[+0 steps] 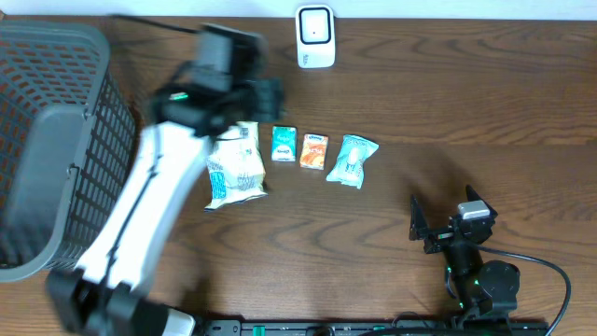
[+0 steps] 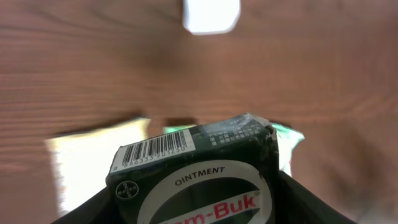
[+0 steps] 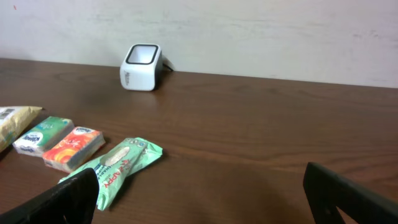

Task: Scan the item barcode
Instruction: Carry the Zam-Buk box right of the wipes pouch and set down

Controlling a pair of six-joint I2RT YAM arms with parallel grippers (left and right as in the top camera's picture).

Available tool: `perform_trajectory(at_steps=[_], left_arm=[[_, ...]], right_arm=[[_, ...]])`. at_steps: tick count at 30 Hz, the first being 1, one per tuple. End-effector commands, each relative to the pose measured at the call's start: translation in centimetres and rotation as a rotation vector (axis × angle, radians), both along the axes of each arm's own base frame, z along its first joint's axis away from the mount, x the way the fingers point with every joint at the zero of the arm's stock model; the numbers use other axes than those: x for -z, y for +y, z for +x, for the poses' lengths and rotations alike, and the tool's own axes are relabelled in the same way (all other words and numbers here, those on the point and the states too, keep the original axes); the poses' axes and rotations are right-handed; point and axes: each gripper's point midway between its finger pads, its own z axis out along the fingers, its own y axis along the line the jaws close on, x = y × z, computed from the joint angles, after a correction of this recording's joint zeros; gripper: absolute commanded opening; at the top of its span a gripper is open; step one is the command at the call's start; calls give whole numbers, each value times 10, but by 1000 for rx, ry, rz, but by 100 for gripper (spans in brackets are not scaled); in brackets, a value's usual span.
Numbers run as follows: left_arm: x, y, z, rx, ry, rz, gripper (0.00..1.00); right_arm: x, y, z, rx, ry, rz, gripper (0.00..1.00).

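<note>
- While the left gripper (image 2: 198, 206) is clasping it, the box (image 2: 205, 165) is sitting between the dark fingers (image 2: 314, 202). It is a dark ointment carton, and I judge it is hanging above the tabletop (image 1: 466, 103) rather than lying on it.
- Its barcode (image 2: 155, 151) is showing on the upper face, pointing toward the far edge; whether it is squarely facing anything I cannot tell.
- The scanner (image 1: 315, 37) is standing at the far edge, about midway along it. It is sitting ahead of the box in the left wrist view and well apart from it.
- As for progress, the pick-up is looking done, and the step in hand is seemingly the carry to the right, toward the tabletop by the pale blue pouch.
- Bringing the barcode up to the scanner's window is remaining, and nothing is showing a completed read.
- Below the box, other goods are lying in a row across the middle of the tabletop: a white bag (image 1: 235, 168), a teal pack (image 1: 284, 144), an orange pack (image 1: 314, 150) and a pale blue pouch (image 1: 352, 159).
- A grey basket (image 1: 56, 140) is occupying the left edge, beside the left arm.
- The right gripper (image 3: 211, 205) is idling near the near edge, toward the right corner. Its fingers are spreading wide and are gripping nothing.
- Blur is smearing the left arm overhead, so its exact pose is escaping me.
</note>
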Motion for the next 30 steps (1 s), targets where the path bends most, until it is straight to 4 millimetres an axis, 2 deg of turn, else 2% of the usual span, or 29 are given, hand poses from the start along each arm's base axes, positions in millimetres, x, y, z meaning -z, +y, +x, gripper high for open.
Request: perform_trajectory(at_steps=[1,7,11,19,22,30], left_arm=[[33,-45,-2,74,52,9,55],[83,-109,-10,197,93,31,55],[106,-142,-20,240,113,27,55],[124,-199,-48,359,91,17,55],[132,-212,-53,375,69,35,55],[149,-220,-57,382,62,71,55]], right_arm=[[2,-2,0,11,7,12,99],[2,-2,0,11,7,12,99],[2,-2,0,11,7,12,99],[2,-2,0,11,7,12,99],[2,-2,0,11,7,12,99],[2,-2,0,11,7,12,99]])
